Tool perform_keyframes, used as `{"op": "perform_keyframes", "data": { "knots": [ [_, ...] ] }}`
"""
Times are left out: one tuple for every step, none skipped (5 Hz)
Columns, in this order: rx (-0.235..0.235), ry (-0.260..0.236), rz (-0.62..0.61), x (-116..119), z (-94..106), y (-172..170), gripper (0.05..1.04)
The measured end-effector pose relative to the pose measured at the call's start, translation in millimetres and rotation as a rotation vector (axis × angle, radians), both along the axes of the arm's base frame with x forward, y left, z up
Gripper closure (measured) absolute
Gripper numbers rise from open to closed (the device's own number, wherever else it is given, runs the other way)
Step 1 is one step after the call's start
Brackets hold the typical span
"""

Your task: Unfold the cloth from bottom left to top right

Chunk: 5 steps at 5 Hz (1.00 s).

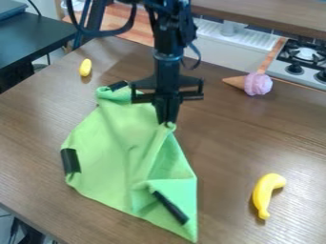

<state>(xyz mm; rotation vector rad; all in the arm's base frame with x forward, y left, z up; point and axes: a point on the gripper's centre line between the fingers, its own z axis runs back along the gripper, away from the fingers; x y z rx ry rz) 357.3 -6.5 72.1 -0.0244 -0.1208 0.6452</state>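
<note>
Green cloth (108, 147) is spread, partly folded, across the brown table (255, 138), pointed corner nearest the camera, and now a pinch near its far end is held by the narrowed gripper (168, 119)!

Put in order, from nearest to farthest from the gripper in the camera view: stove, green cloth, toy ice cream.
1. Green cloth: touching the gripper.
2. Toy ice cream: on the table's far right.
3. Stove: beyond the ice cream, at right edge.
</note>
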Motion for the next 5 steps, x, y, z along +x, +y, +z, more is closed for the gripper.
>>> {"op": "perform_keyframes", "data": {
  "knots": [
    [-0.021,-0.006,-0.001,5.6,12.3,-0.3,1.025],
    [-0.03,-0.022,-0.027,13.2,25.2,-2.4,1.025],
    [-0.022,-0.065,-0.063,25.2,40.2,-4.3,1.025],
    [-0.018,-0.09,-0.151,37.7,47.9,-19.6,1.025],
    [-0.009,-0.123,-0.207,49.3,54.8,-29.7,1.025]
  ]
}}
